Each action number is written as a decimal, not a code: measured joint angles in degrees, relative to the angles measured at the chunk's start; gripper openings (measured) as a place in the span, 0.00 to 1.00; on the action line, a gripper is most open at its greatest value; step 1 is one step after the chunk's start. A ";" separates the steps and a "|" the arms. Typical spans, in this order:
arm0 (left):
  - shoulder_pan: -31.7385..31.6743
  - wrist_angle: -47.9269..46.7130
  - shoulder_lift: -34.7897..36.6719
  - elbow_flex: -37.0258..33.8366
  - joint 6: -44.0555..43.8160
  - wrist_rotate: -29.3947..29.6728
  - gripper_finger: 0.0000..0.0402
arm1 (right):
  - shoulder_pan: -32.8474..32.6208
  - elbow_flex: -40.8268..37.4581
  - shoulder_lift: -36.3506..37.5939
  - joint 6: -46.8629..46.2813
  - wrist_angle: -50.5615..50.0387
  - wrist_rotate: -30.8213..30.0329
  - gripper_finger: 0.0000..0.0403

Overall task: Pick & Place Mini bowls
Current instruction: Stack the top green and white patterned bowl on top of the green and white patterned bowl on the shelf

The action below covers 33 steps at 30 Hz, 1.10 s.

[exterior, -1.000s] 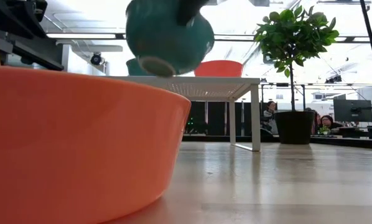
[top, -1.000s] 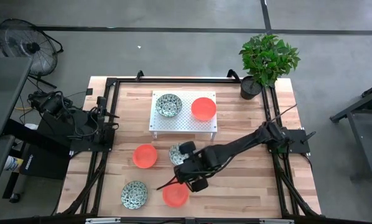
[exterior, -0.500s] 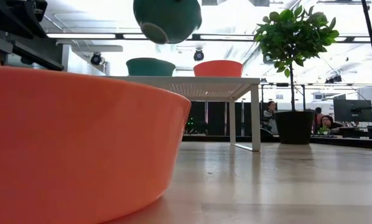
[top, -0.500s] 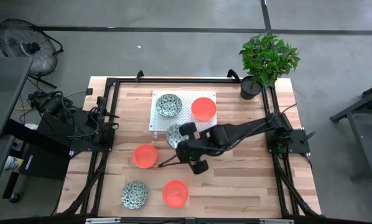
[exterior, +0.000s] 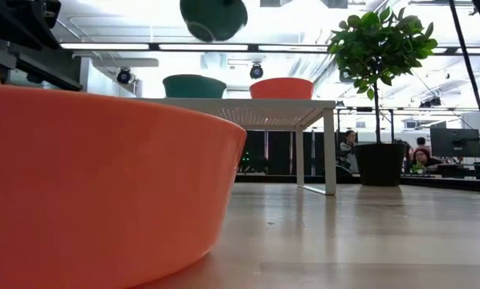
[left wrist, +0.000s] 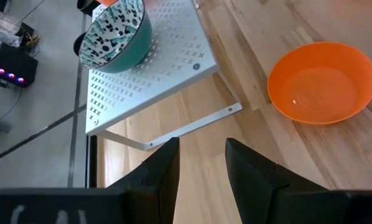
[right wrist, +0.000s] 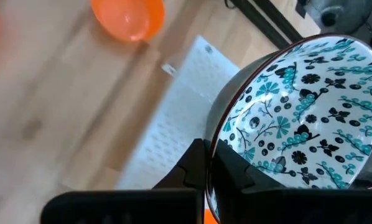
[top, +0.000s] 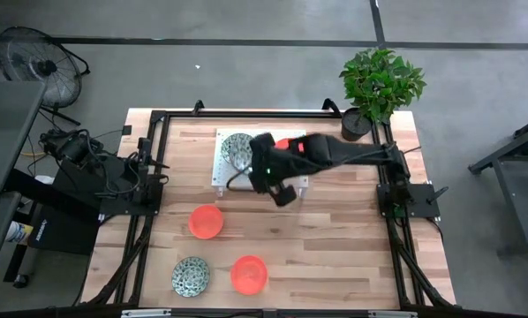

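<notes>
while the right gripper (top: 266, 166) hangs over the white perforated stand (top: 227, 173) in the upper middle of the high view, its fingers are clamped on the rim of a speckled bowl (right wrist: 298, 112), one finger inside and one outside as the right wrist view shows it. the low view puts this carried bowl (exterior: 213, 18) at the top centre of the frame, well above the stand's top and tilted, mostly above the speckled bowl on the stand (exterior: 193, 85). that lower bowl is what the coming move turns on, in my judgement: the carried bowl is to be stacked into it, so the need is to bring the carried bowl over it, level it and come down. being round, the bowl has no long axis to line up. the left gripper (left wrist: 201, 163) waits at the left edge of the table with its fingers apart and nothing between them, so the right arm is plainly the nearer one. three more bowls sit on the table in the lower part of the high view: an orange-red bowl (top: 206, 221), another orange-red bowl (top: 248, 274) and a speckled bowl (top: 191, 276).
</notes>
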State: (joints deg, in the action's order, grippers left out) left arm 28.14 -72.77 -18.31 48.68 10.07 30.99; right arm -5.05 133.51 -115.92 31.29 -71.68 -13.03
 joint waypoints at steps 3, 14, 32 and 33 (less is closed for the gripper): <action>0.00 -0.01 0.00 -0.01 0.00 0.02 0.31 | 2.62 -0.22 -0.02 5.51 -0.53 0.80 0.00; 0.00 0.11 -0.04 -0.02 0.20 -0.39 0.31 | 8.54 -0.24 -2.62 21.25 -1.52 3.28 0.00; 0.00 0.11 -0.04 -0.02 0.17 -0.38 0.31 | 12.98 -0.24 -5.25 32.26 0.66 6.36 0.00; 0.00 0.11 -0.04 0.00 0.17 -0.38 0.31 | 13.00 -0.24 -5.25 32.95 0.61 6.80 0.00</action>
State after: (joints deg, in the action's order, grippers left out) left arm 28.14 -72.66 -18.35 48.68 10.24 30.61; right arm 7.94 133.27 -121.16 64.24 -71.07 -6.22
